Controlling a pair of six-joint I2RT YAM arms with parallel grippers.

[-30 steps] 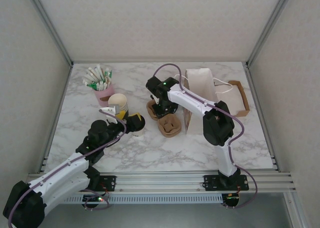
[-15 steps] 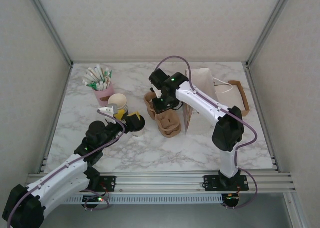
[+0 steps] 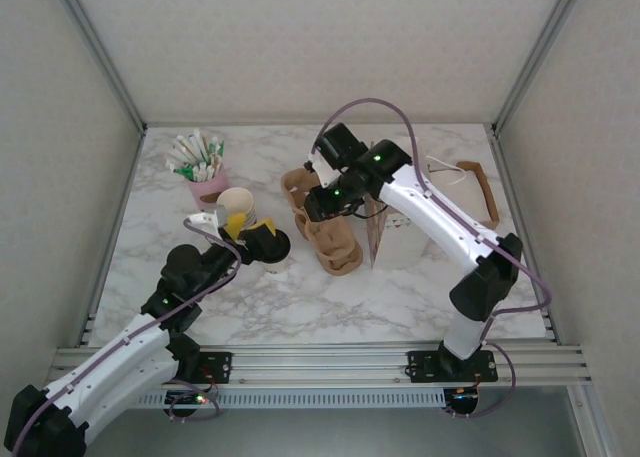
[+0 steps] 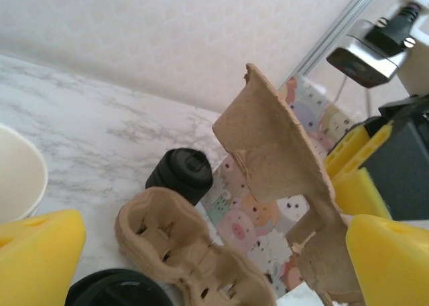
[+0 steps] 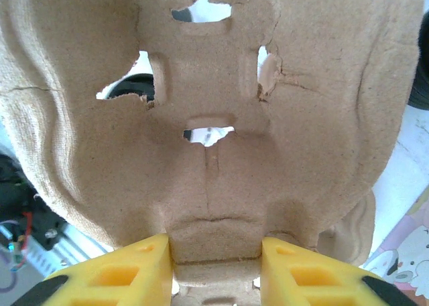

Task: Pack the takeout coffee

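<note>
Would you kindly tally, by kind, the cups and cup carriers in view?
pulp cup carrier: 2 (one lying flat, one held up)
lidded takeout coffee: 2
stack of lidless cream paper cups: 1
pink cup of white-and-green sticks: 1
Total: 6

Bright, soft, even light from overhead here, and we see only faint shadows on the marble table (image 3: 300,307), no glare. Up close, the cardboard carrier (image 5: 322,152) in the right wrist view goes soft, white blown out through its holes, and we get blurred yellow fingers (image 4: 33,252) at the left wrist view's bottom corners.
</note>
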